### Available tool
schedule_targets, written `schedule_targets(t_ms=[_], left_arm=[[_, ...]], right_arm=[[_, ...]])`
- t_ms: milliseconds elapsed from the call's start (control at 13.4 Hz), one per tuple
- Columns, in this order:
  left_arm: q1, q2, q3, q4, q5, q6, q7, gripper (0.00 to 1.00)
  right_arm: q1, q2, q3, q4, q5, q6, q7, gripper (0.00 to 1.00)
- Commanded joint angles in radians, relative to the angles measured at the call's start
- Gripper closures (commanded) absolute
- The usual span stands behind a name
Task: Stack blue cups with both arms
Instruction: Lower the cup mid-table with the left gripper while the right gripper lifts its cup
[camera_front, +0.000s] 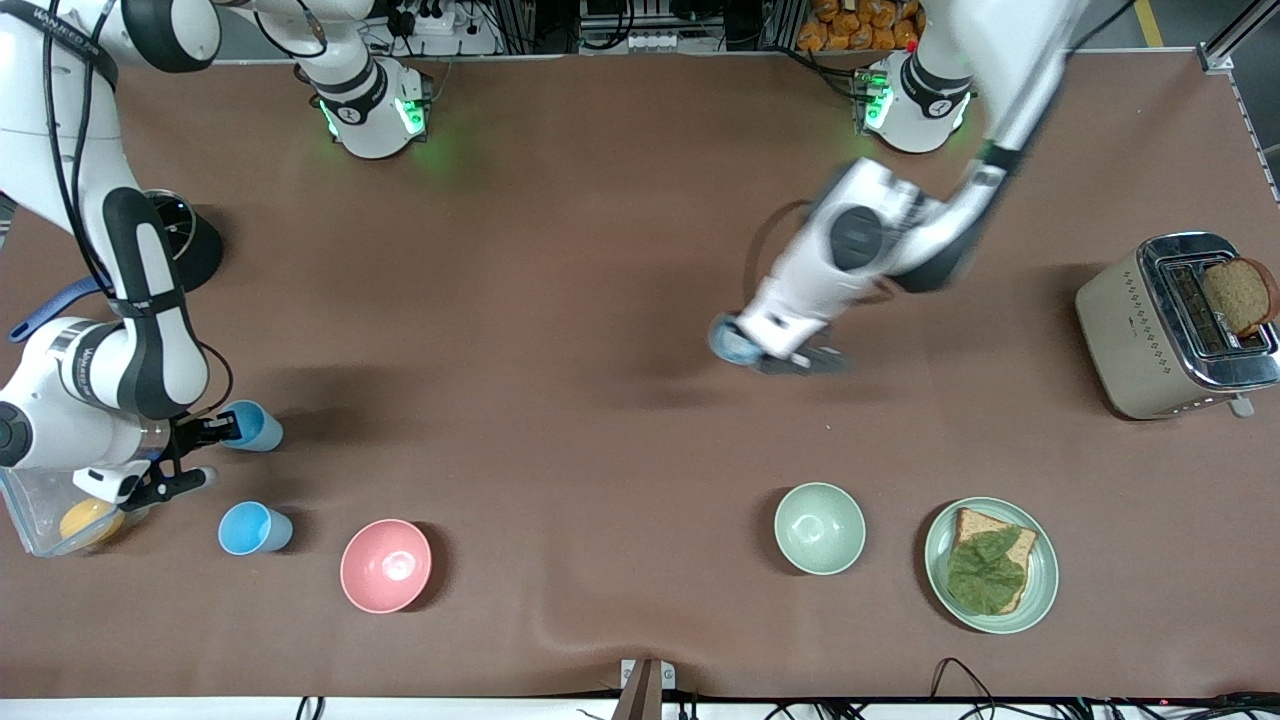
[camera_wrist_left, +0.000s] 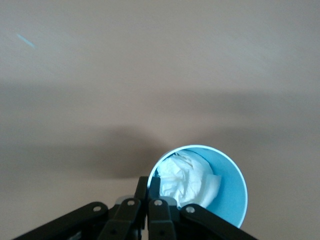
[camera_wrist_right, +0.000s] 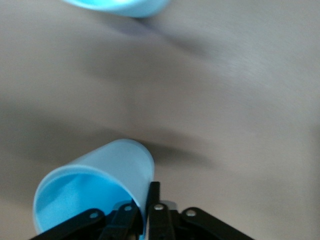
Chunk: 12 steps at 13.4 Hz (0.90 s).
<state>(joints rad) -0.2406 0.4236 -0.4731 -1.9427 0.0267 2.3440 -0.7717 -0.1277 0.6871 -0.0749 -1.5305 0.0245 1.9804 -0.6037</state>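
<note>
Blue cup, tilted, pinched at its rim by the right end effector near the right arm's desk end. A second cup stands upright at its six o'clock. The left end effector, over mid-desk, grips a paper-stuffed cup. Open brown desk lies between them.

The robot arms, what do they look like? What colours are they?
Both arms are big and white, with rounded jointed segments and black rings and panels at the joints. The right arm has grey lettering on it and thin black cables running along it. The left arm has a dark oval patch. Each ends in a black two-finger hand. The bases glow green.
</note>
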Motion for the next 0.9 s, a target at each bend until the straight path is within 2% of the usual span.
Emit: schedule_targets(t_ms=[0,224,374,449,523,673,822], left_arm=[[-0.127,0.112,0.01,0.083,0.074,0.076,-0.209,1.0],[-0.221,0.178,0.018,0.106,0.25,0.126,-0.421,1.0],[-0.247,0.231,0.018,0.154,0.361,0.124,-0.53,1.0],[-0.25,0.241,0.018,0.172,0.384,0.124,-0.543,0.76],[-0.243,0.238,0.018,0.18,0.386,0.121,-0.549,0.01],[-0.229,0.195,0.016,0.182,0.371,0.097,-0.555,0.0],[-0.2,0.108,0.008,0.192,0.351,0.007,-0.551,0.0]], right_arm=[[0.039,-0.139,-0.002,-0.014,0.008,-0.142,-0.073,1.0],[0.074,-0.273,0.0,-0.013,0.011,-0.261,-0.16,1.0],[0.082,-0.319,0.009,-0.011,0.017,-0.273,-0.252,1.0],[0.082,-0.343,0.009,-0.014,0.018,-0.278,-0.292,1.0],[0.082,-0.363,0.009,-0.017,0.021,-0.3,-0.316,1.0],[0.08,-0.406,0.009,-0.02,0.023,-0.34,-0.332,1.0],[0.085,-0.425,0.009,-0.022,0.023,-0.367,-0.33,1.0]])
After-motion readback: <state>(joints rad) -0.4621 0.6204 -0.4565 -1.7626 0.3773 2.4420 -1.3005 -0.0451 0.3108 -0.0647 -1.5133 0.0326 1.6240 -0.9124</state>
